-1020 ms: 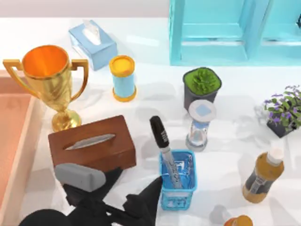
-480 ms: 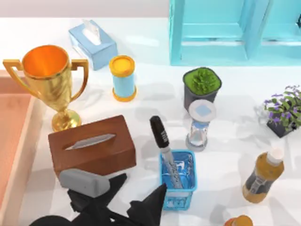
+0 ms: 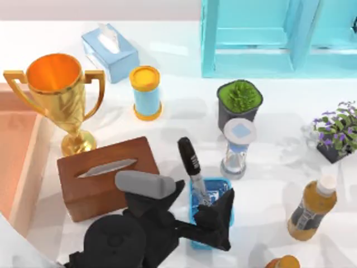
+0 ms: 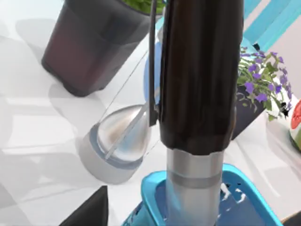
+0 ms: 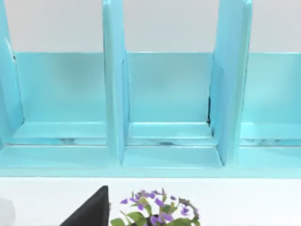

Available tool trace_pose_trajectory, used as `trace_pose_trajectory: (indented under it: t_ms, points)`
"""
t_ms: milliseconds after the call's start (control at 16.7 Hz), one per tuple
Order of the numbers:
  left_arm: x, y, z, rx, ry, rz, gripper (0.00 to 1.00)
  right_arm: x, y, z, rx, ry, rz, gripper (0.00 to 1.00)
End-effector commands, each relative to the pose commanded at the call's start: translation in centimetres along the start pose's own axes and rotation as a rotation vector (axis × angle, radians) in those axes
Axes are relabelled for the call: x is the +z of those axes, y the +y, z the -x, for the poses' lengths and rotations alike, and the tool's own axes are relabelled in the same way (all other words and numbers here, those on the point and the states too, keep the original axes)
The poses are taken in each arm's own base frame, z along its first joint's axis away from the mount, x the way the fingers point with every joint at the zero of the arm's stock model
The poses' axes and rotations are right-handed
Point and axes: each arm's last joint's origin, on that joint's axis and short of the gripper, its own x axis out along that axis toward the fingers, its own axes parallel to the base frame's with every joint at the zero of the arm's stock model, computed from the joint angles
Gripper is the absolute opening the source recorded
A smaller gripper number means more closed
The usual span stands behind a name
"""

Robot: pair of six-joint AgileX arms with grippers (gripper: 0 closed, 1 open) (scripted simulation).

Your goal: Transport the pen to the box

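The pen (image 3: 191, 163), with a thick black cap and a silver barrel, stands tilted in a small blue basket (image 3: 218, 185) near the table's front middle. My left gripper (image 3: 202, 193) is open, with one dark finger on each side of the pen's barrel just above the basket. The left wrist view has the pen (image 4: 202, 80) close up, its barrel going down into the basket (image 4: 244, 188). An open salmon box (image 3: 15, 151) lies at the table's left edge. In the right wrist view one dark fingertip (image 5: 89, 209) of my open right gripper sits well off to the side.
A wooden tissue box (image 3: 103, 174) stands just left of the gripper, and a gold trophy (image 3: 58, 95) behind that. An hourglass (image 3: 237, 148) and a dark potted plant (image 3: 240, 103) are close behind the basket. An orange bottle (image 3: 312, 209), purple flowers (image 3: 337, 131) and a cyan shelf (image 3: 273, 36) lie to the right.
My left gripper has come up from the front edge and moved right, so that its fingers now straddle the pen. The pen and basket have not moved.
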Motion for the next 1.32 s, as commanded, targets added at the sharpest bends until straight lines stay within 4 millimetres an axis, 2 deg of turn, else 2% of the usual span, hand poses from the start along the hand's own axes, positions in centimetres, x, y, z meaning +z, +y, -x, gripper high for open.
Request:
trace_pose_trajectory:
  t_ms: [180,300,660,1320]
  points:
    - [-0.4,0.4,-2.4,-0.003,0.005,0.001,1.0,0.0,0.0,0.0,0.0,0.0,0.0,1.0]
    - [-0.7,1.1,-3.3,0.001,0.007,0.001,1.0,0.0,0.0,0.0,0.0,0.0,0.0,1.0]
    - [-0.9,1.9,-3.6,0.005,0.004,0.0,1.0,0.0,0.0,0.0,0.0,0.0,0.0,1.0]
    - [-0.9,1.9,-3.6,0.005,0.004,0.0,0.17,0.0,0.0,0.0,0.0,0.0,0.0,1.0]
